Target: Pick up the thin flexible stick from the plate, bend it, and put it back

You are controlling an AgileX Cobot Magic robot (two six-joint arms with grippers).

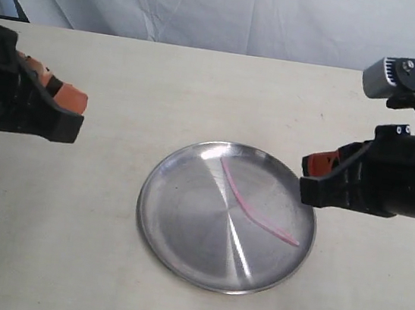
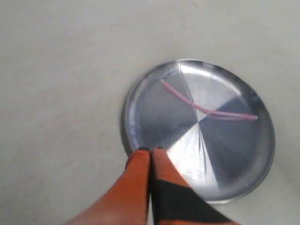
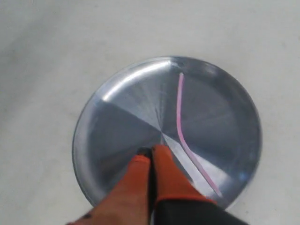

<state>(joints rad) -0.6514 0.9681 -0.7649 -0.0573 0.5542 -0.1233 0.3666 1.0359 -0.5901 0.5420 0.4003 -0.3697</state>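
We see left gripper [image 1: 75, 101] near worktop's [image 1: 164, 80] left edge, well apart from plate [image 1: 174, 231]; its fingers [image 2: 140, 161] pressed together, holding nothing. Plate sits mid-worktop, toward near edge. Stick [image 1: 243, 203] lies inside plate, on right half, bent at shallow angle, touching neither gripper. We see right gripper [image 1: 311, 169] near right edge, tip just beside plate's right rim; fingers [image 3: 164, 164] together, empty.
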